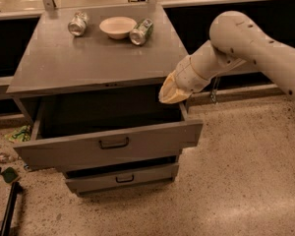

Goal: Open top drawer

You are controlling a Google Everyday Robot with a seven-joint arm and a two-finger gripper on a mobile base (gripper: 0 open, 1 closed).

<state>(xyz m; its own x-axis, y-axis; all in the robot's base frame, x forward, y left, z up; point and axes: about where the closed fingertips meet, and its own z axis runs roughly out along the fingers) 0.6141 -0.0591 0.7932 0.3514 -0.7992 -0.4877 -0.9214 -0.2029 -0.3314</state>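
The top drawer (137, 144) of the grey cabinet stands pulled far out toward me, with a wide flat front and a small dark bail handle (113, 142) at its centre. Its deep interior (108, 112) is dark and looks empty. My gripper (173, 91), cream-coloured at the end of the pale arm (246, 38), hangs above the drawer's right rear corner, just below the front right edge of the cabinet top (88, 63). It holds nothing that I can see.
On the cabinet top stand a white bowl (117, 26) and two cans, one to its left (77, 23) and one to its right (140, 31). A shallower lower drawer (120, 178) sticks out a little. Litter lies on the floor at left (10, 156).
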